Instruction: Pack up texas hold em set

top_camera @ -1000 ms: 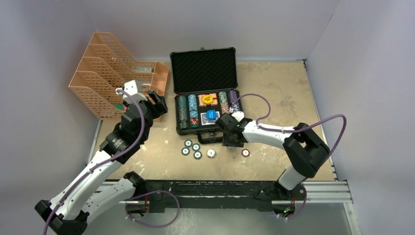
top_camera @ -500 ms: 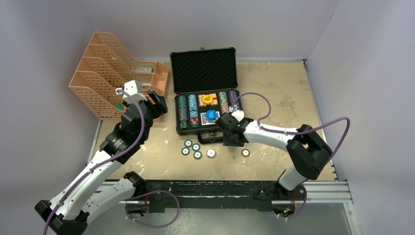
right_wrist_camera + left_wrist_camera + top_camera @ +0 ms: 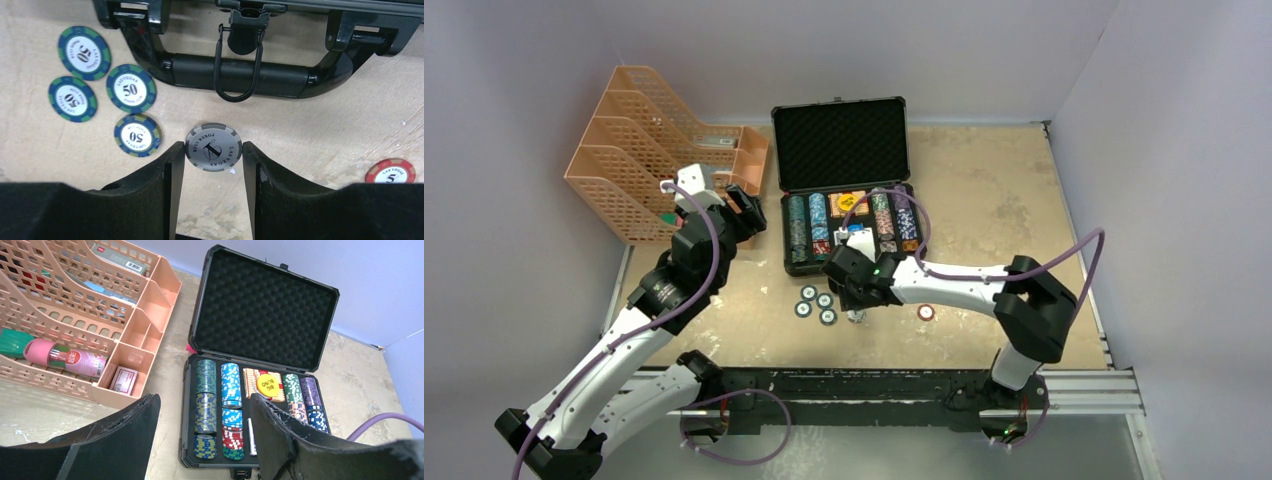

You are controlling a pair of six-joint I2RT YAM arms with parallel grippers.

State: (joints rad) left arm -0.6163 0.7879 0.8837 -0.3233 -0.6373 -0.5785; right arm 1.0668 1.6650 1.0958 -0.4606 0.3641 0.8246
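A: How far along are we?

B: The case [image 3: 185,410] lies open at the back of the desk [image 3: 994,190], and its rows hold stacked chips [image 3: 206,405], so we judge most of it packed.

A: And our tools?

B: Our left tool [image 3: 205,440] hangs spread and empty. Our right tool [image 3: 212,150] straddles the grey chip [image 3: 213,147], a finger at each edge. We cannot tell if it pinches.

A: What is left?

B: That chip, four blue-green chips [image 3: 131,89] beside it and a red chip [image 3: 390,172] further right all lie on the desk. Then we close the lid [image 3: 265,305].
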